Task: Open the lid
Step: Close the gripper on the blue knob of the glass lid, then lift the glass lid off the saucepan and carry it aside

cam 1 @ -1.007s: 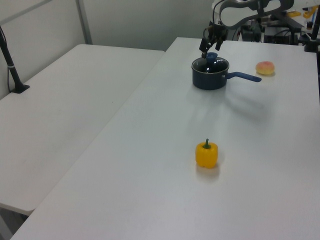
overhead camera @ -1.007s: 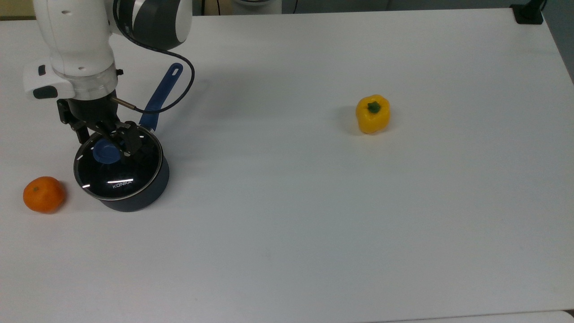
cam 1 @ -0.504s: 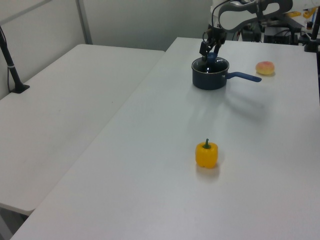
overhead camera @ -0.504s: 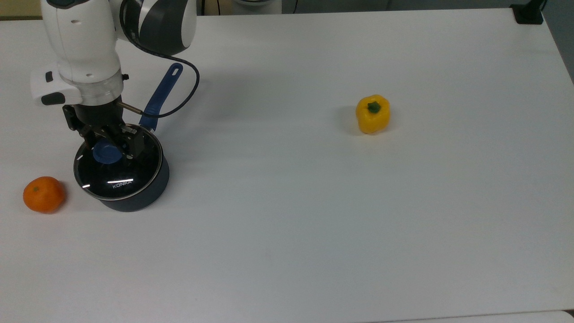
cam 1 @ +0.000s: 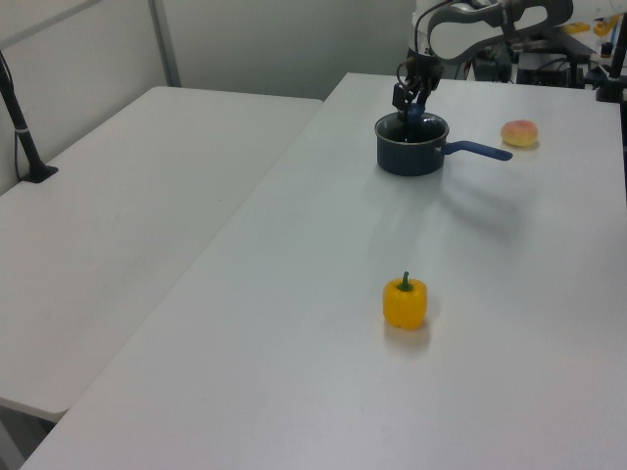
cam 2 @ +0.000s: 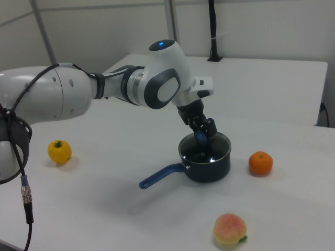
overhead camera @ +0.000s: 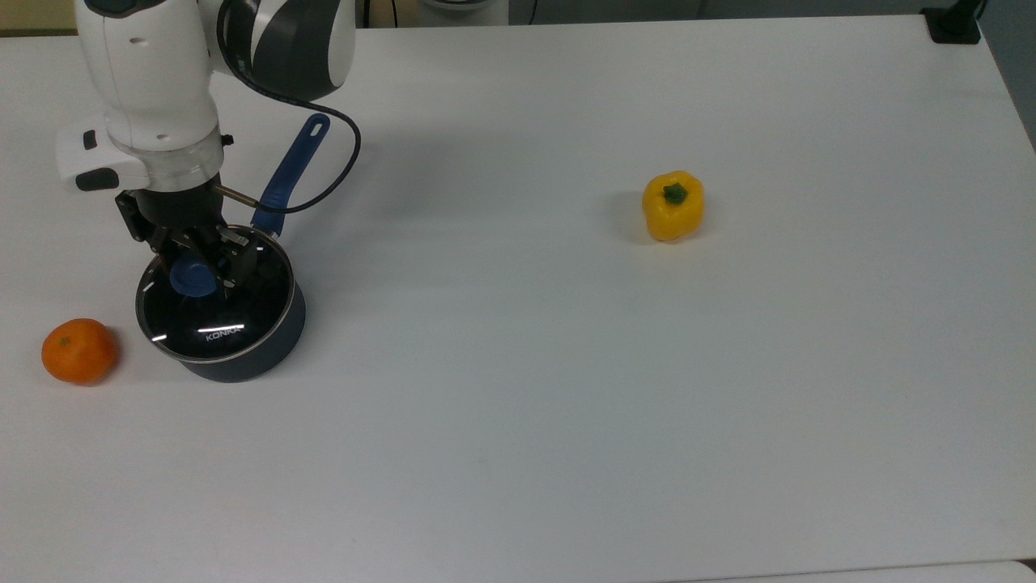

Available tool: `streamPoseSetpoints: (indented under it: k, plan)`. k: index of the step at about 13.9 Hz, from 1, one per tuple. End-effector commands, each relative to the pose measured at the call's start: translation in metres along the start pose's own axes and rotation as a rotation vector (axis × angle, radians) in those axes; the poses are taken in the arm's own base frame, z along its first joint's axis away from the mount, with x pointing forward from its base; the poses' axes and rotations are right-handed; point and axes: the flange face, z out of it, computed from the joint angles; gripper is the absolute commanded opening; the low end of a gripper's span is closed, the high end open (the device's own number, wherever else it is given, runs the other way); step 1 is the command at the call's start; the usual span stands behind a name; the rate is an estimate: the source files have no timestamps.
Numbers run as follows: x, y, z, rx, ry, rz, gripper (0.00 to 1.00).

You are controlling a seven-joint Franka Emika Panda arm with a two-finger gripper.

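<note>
fingers (overhead camera: 197,274) closed inward since earlier | gripping knob | lid (overhead camera: 212,316) on saucepan (overhead camera: 251,356)

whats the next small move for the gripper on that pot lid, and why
Probably lift straight up a little. In the top view the gripper sits closed around the blue knob, and the lid looks seated on the saucepan. With the knob apparently gripped, a short vertical raise should free the lid without dragging the pan toward the orange beside it.
</note>
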Motion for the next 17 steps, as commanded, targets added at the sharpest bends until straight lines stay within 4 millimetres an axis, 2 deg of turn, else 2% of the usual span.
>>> streamPoseSetpoints:
  k: [1, 6, 8, 10, 12, 14, 15, 17]
  plan:
    - [0.001, 0.001, -0.025, 0.003, 0.036, -0.005, 0.24]
    - [-0.002, -0.001, -0.071, 0.026, 0.069, -0.016, 0.24]
    - [-0.014, -0.014, -0.102, 0.052, 0.035, -0.041, 0.24]
    - [-0.028, -0.02, -0.126, 0.068, 0.018, -0.057, 0.24]
    - [-0.056, -0.032, -0.164, 0.086, -0.03, -0.114, 0.24]
    - [-0.072, -0.038, -0.191, 0.098, -0.06, -0.147, 0.24]
    - [-0.088, -0.043, -0.209, 0.103, -0.09, -0.171, 0.24]
    - [-0.116, -0.055, -0.226, 0.107, -0.13, -0.234, 0.24]
